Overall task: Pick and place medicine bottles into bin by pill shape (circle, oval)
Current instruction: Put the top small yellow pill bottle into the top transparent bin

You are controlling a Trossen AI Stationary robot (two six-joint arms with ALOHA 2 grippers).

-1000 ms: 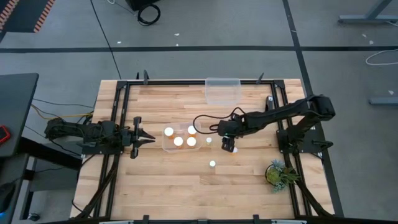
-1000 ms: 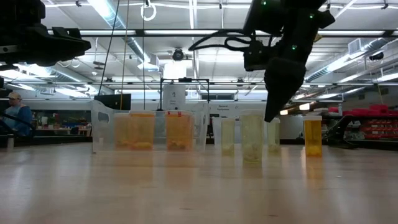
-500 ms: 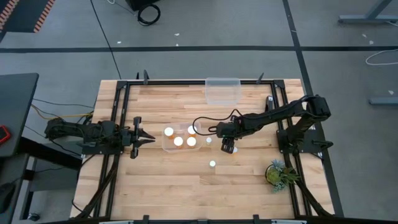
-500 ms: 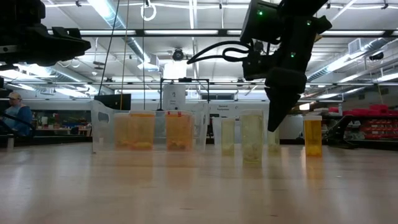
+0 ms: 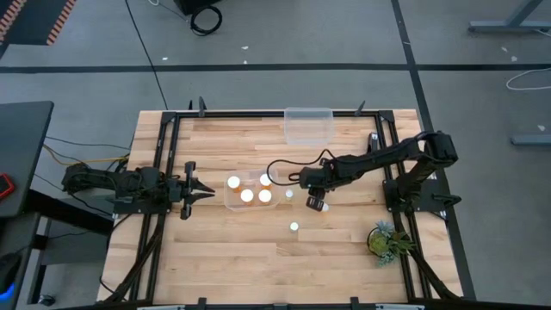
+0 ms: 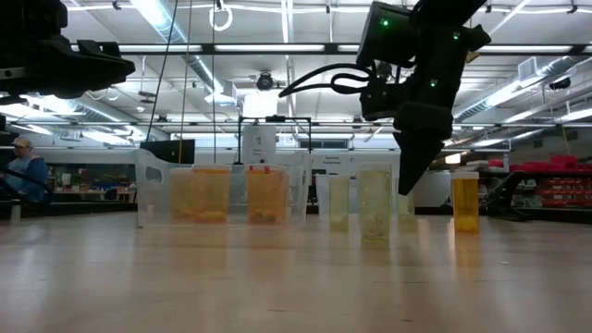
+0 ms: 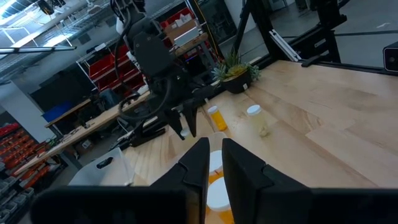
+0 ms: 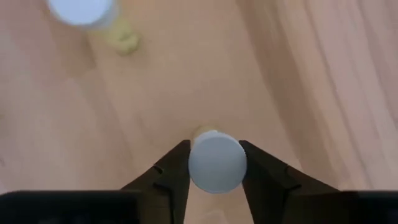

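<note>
My right gripper points down at mid-table, shut on a small medicine bottle with a white cap. In the low view this bottle shows partly below the fingers. An orange bottle stands just to its right. Two more loose bottles stand on the wood. Several bottles sit in a clear bin to the left. My left gripper is slightly open and hangs level at the table's left, holding nothing. My right gripper pinches the bottle's round white cap between its two fingers, one on each side. The fingers come from above, pointing steeply down. The bottle is upright; its foot seems to rest on the table.
A second clear bin stands at the far edge. A small green plant sits near the right front corner. Black frame rails run along the table's left, right and far sides. Bare wood lies toward the near edge.
My right gripper's fingers have drawn together over the small bottle and now close on its cap. The arm has barely shifted. The bottle stands where it was.
</note>
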